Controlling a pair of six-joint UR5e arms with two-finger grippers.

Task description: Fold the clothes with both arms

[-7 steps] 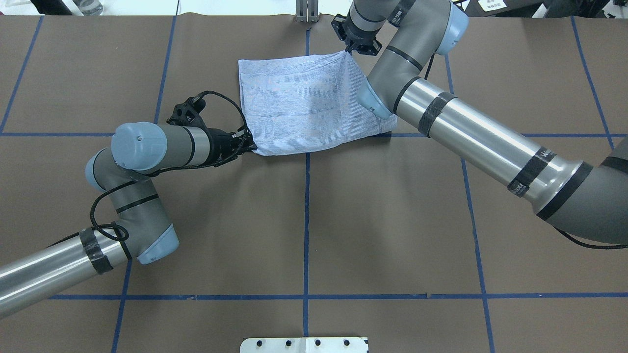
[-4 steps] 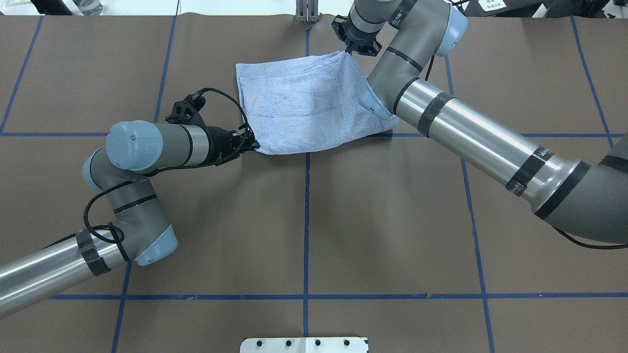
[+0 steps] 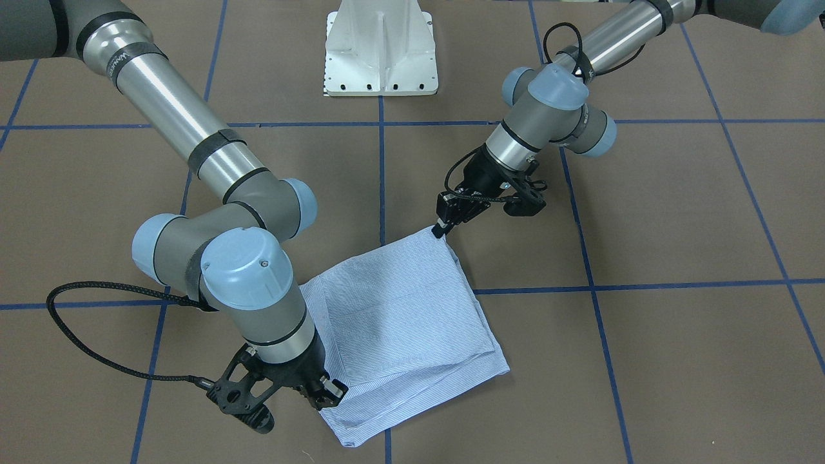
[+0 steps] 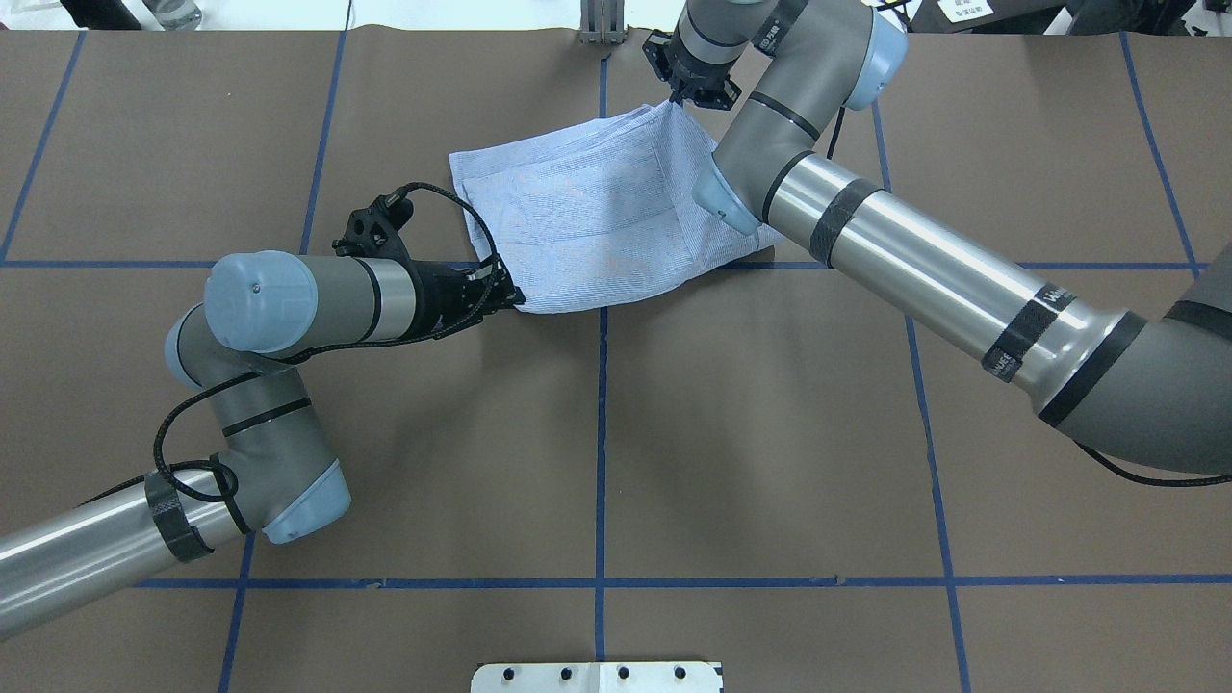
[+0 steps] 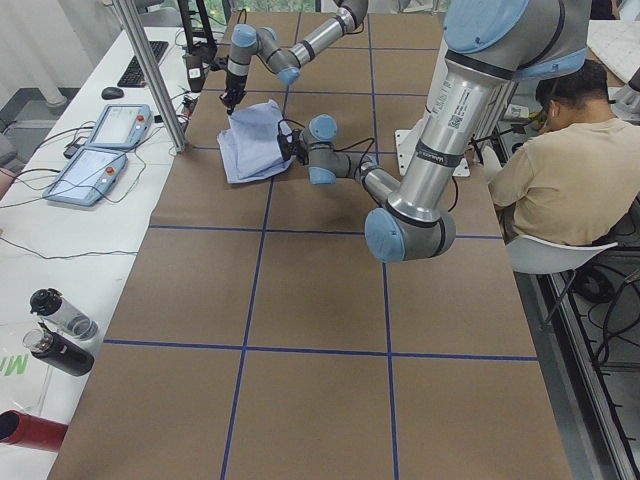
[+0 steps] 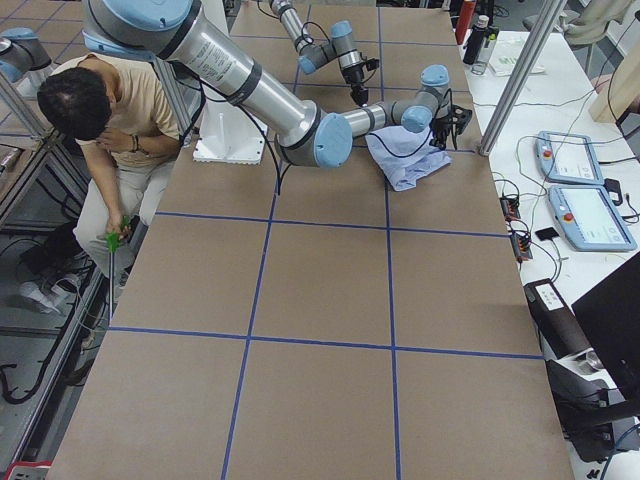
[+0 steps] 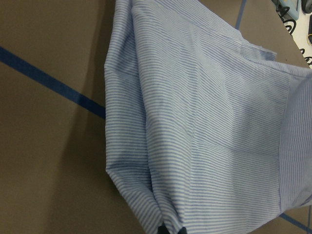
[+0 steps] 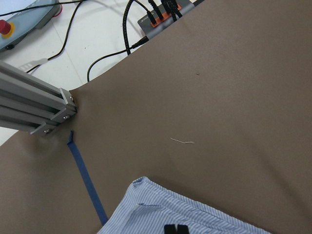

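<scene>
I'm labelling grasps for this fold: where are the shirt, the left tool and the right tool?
shirt [image 4: 587, 217], overhead view, middle of its top layer.
left tool [image 4: 512, 296], overhead view, between fingertips on the near corner.
right tool [image 4: 680, 99], overhead view, between fingertips on the far corner.

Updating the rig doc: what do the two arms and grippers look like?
Both the left arm and the right arm are silver tubes with grey elbows, light-blue joint caps and black tape bands. A braided black cable loops outside each wrist. The left gripper and right gripper are black and two-fingered.
</scene>
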